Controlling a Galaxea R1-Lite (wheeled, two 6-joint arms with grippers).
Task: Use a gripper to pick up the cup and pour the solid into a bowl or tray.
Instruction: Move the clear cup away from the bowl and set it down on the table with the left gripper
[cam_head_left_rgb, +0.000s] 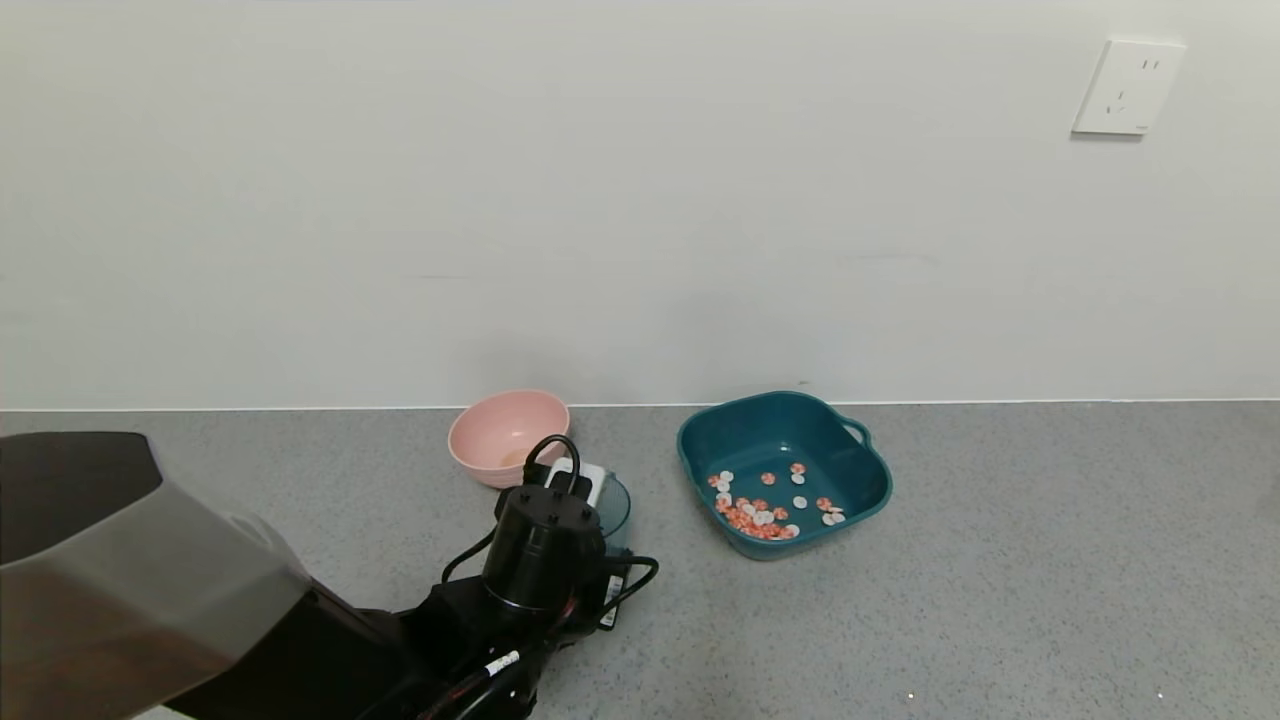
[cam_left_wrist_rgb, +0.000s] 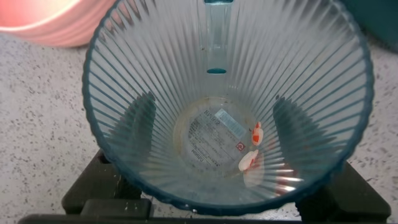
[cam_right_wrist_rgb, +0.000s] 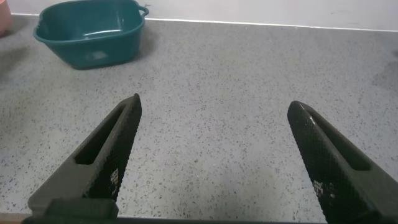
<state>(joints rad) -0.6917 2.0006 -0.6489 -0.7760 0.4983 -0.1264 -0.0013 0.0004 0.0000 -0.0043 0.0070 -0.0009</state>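
Lying in one cup (cam_left_wrist_rgb: 155, 81): two pieces (cam_left_wrist_rgb: 252, 150)

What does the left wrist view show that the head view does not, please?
Only the left wrist view shows inside the cup: two leftover pieces and a bottom label, with the left hand's fingers on either side. Only the head view shows the teal basin holding the poured solid and a wall socket. Both show the pink bowl.

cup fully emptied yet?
No. In the left wrist view two pieces lie at the bottom of the cup, beside the label there.
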